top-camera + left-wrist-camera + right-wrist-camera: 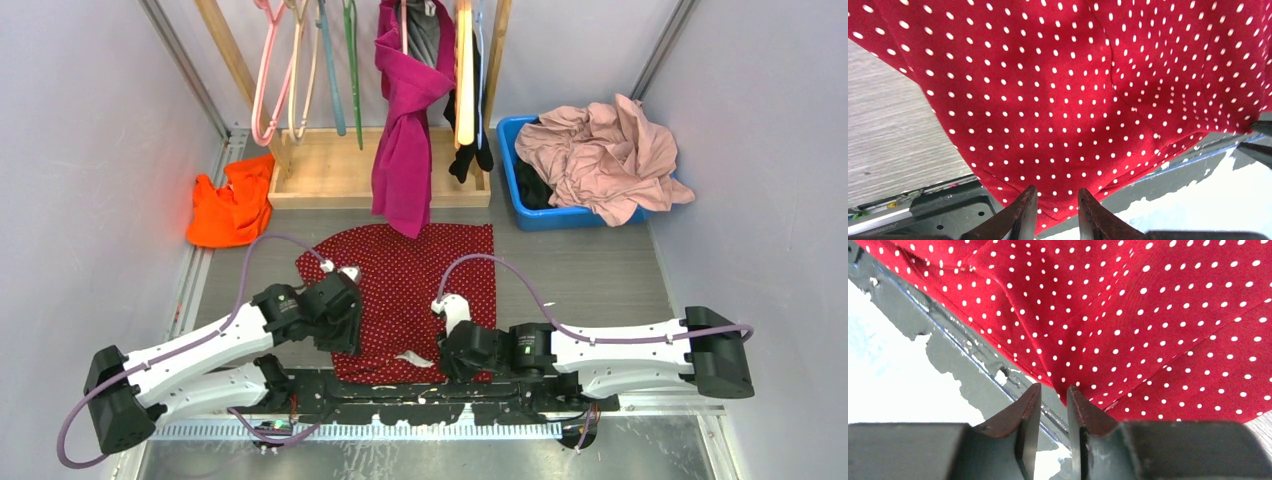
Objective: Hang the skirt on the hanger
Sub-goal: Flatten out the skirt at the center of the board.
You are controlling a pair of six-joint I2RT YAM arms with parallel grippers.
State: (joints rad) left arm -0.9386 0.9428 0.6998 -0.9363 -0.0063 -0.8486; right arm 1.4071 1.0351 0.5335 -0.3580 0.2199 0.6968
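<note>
Both grippers sit at the skirt's near hem: left gripper has its narrow-set fingers above the edge, and the right gripper is nearly closed on a fold. Skirt's spread flat on the table, and the pink hanger hangs on the rack behind it, off to the left.

Red white-dotted skirt fills most of view, draped over grey counter. Left tool fingers slightly parted at its hem edge.
</note>
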